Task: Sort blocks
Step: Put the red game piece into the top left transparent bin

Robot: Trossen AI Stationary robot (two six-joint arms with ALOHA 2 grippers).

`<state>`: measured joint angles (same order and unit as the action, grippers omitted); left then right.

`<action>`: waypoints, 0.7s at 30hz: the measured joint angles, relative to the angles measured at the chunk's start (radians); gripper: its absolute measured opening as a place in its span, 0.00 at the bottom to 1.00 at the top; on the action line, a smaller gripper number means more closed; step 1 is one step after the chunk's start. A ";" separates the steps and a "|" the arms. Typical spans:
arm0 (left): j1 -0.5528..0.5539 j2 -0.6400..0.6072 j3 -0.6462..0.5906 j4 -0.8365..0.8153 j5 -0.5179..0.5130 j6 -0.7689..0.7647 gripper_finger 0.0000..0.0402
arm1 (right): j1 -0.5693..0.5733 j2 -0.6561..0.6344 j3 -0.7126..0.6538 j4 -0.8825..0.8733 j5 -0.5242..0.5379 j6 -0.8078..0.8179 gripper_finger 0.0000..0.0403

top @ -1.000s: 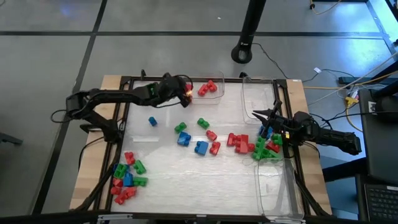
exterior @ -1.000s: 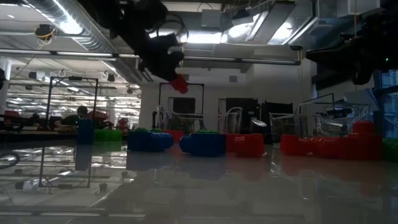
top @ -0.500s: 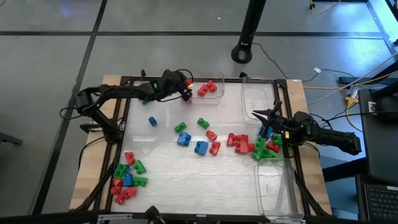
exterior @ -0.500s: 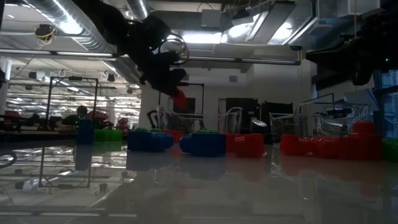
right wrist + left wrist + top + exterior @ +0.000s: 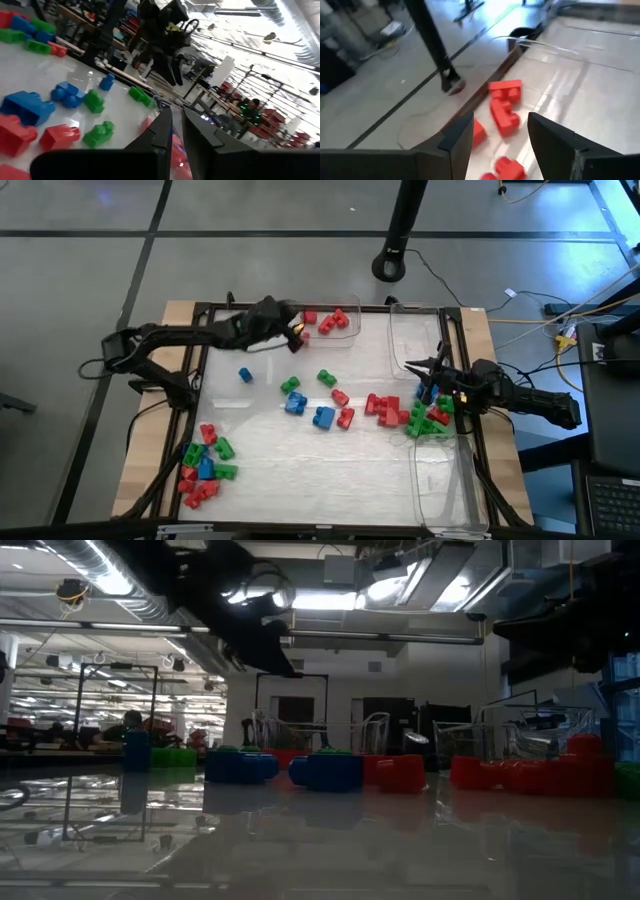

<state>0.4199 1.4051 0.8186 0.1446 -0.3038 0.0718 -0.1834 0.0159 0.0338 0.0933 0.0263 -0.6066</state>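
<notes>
My left gripper (image 5: 297,327) (image 5: 500,142) hangs open at the near left corner of a clear bin (image 5: 352,332) at the table's far edge, with nothing between its fingers. Several red blocks (image 5: 325,323) (image 5: 504,105) lie on the bin's floor just beyond the fingertips. More red, green and blue blocks lie loose on the table in the middle (image 5: 325,417), at the near left (image 5: 205,465) and at the right (image 5: 430,418). My right gripper (image 5: 412,364) (image 5: 176,131) waits shut over the right side, above a second clear bin (image 5: 400,330).
A third clear bin (image 5: 442,485) stands at the near right corner. A dark frame (image 5: 200,360) runs around the white table top. A single blue block (image 5: 245,375) lies alone left of centre. Bare table shows along the near middle (image 5: 320,480).
My left gripper has opened and let go of a red block, which has dropped into the far bin beside the other red ones. The gripper dipped toward the bin, then rose and drew back a little toward the table's left.
</notes>
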 joint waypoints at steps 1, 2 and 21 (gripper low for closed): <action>-0.012 -0.016 -0.053 0.074 0.002 -0.001 0.43 | 0.000 0.008 0.000 -0.002 -0.019 0.007 0.13; -0.021 -0.036 -0.102 0.146 0.007 0.004 0.43 | 0.000 0.016 0.000 -0.008 -0.038 0.018 0.15; -0.042 -0.364 -0.321 0.315 0.212 0.063 0.40 | 0.001 0.821 0.499 -0.137 -0.088 0.139 0.82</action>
<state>0.3783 1.0415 0.4980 0.4595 -0.0917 0.1349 -0.1825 0.8369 0.5324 -0.0437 -0.0614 -0.4678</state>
